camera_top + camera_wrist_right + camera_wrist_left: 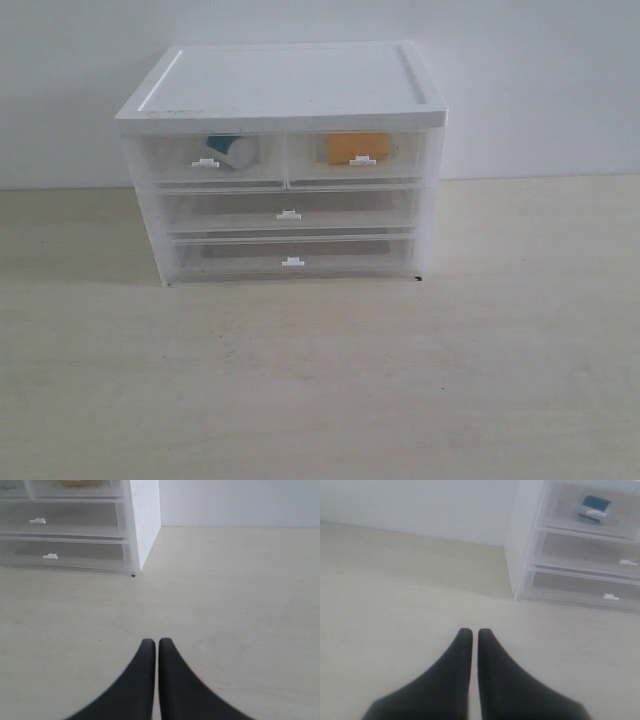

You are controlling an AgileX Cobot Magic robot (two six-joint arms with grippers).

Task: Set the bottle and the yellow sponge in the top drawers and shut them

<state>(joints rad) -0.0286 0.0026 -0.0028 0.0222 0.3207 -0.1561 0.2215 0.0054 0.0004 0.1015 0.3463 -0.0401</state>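
Observation:
The white-topped cabinet (285, 85) stands at the back of the table. Its top left drawer (168, 160) is pushed in and holds the bottle (232, 152), teal label showing through the translucent front; the bottle (592, 506) also shows in the left wrist view. The top right drawer (405, 155) is pushed in with the yellow sponge (357, 147) inside; a sliver of the sponge (80, 482) shows in the right wrist view. My left gripper (471, 631) and right gripper (153, 641) are shut and empty over bare table, well in front of the cabinet. Neither arm shows in the exterior view.
Two full-width lower drawers (290, 212) sit pushed in beneath the top pair. A white wall (520, 80) rises right behind the cabinet. The light wooden table (320, 380) spreads out in front and to both sides.

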